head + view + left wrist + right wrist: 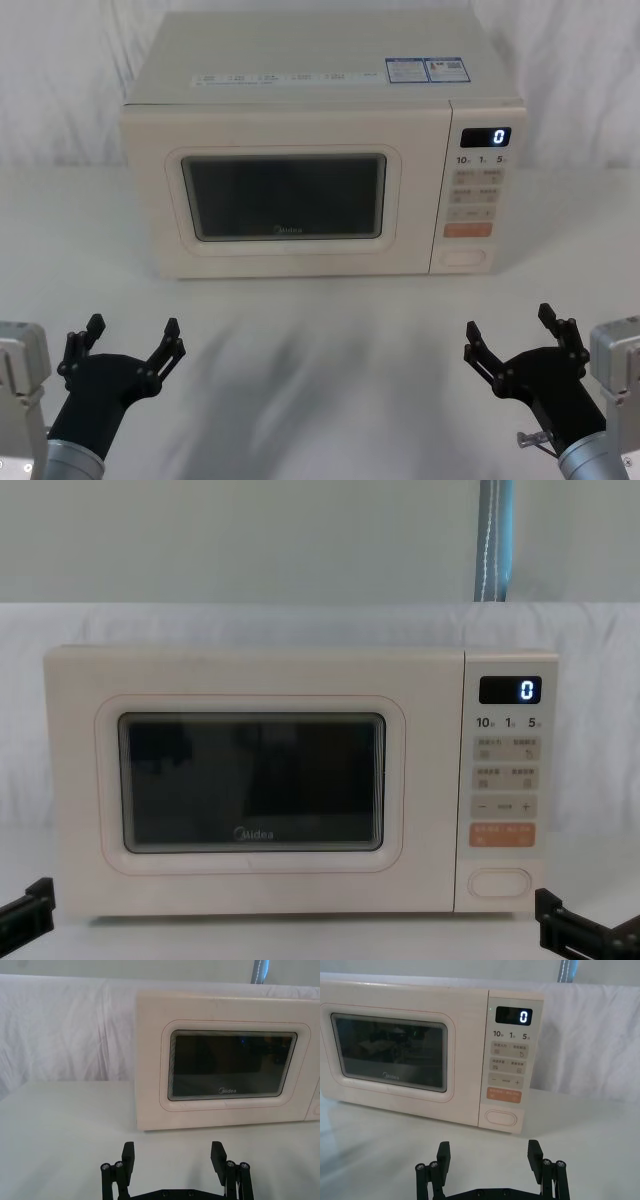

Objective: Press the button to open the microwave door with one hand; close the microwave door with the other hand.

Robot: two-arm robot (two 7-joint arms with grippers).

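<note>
Microwave door shut; left end effector and right end effector spread wide, low above tabletop.

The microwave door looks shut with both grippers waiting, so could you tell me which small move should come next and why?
Probably reach the right gripper forward toward the button: the microwave door is shut, the button sits on its side, and both it and the left gripper hover open, short of the oven.
</note>
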